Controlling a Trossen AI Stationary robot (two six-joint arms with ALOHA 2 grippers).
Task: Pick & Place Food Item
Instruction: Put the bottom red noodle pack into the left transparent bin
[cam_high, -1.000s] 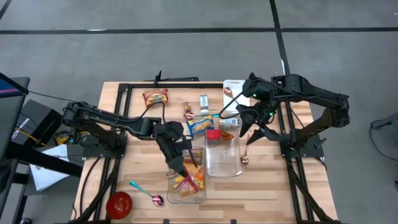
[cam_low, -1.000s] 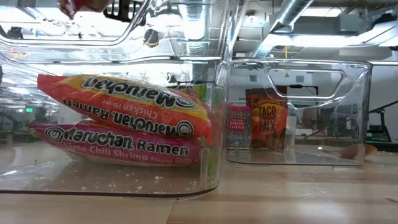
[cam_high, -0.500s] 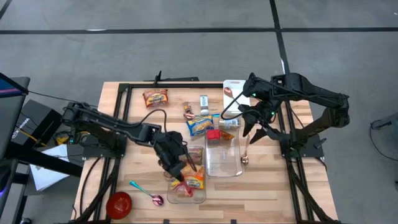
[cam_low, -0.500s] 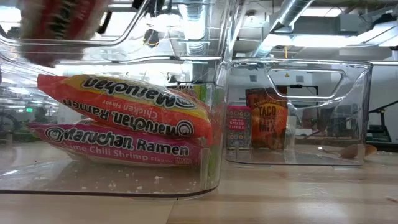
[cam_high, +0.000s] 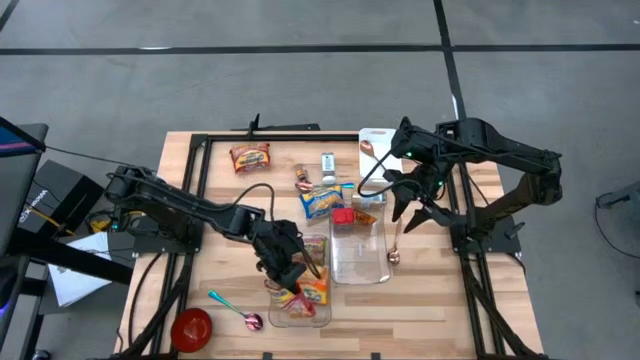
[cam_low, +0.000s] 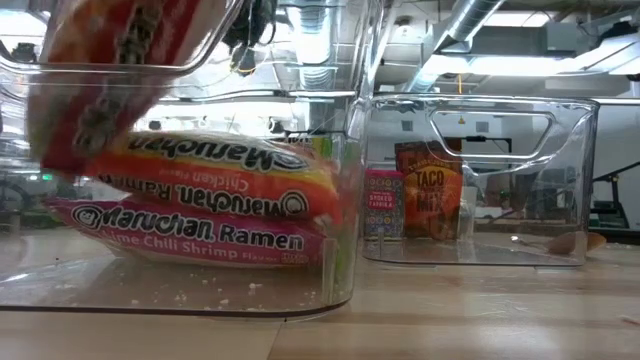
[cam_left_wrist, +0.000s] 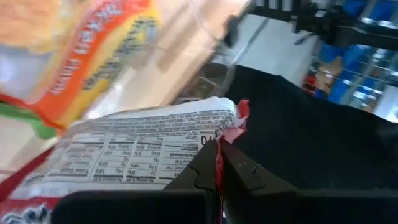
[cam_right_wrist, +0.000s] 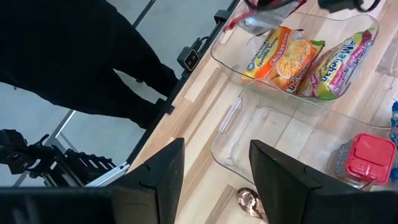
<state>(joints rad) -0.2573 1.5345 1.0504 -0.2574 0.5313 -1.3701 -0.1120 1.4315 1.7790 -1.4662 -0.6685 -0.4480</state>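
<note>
The left gripper (cam_high: 290, 282), clamped on a ramen packet (cam_low: 105, 85), lowers it into the near-left clear bin (cam_high: 322, 318), where two ramen packs (cam_low: 215, 200) lie. Release remains. The right gripper (cam_high: 410, 207) hovers apart, empty, at the right.

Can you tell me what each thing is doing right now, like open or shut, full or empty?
Left pincer: shut on a ramen packet, lowering it into a bin.
Right pincer: open, holding nothing, over the table's right side.
Left clear bin: holds two ramen packets lying flat.
Right clear bin: nearly empty.
Red-lidded jar: lid on.
</note>
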